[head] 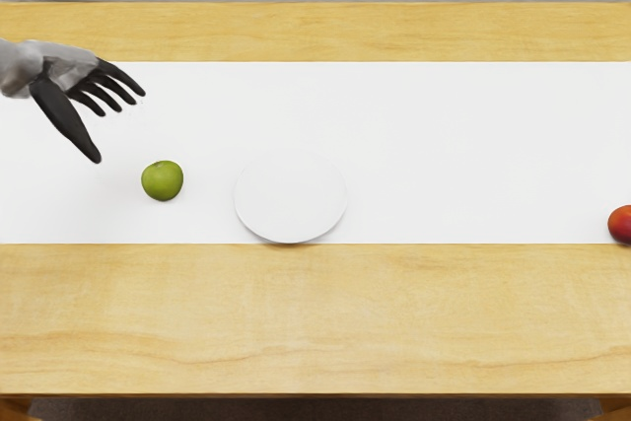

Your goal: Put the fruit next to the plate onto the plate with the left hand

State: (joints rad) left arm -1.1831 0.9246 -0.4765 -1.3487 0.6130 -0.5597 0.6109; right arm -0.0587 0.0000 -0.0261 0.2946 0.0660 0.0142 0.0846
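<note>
A green apple point(163, 180) lies on the white runner just left of a round white plate point(290, 197), with a small gap between them. The plate holds nothing. My left hand point(91, 103) comes in from the left edge and hovers up and to the left of the apple, its dark fingers spread and its thumb pointing down toward the apple. It holds nothing and is well apart from the fruit. The right arm does not show.
A red fruit point(621, 224) sits at the far right edge of the runner, partly cut off by the picture. The white runner point(444, 145) crosses the wooden table point(315, 322) from left to right.
</note>
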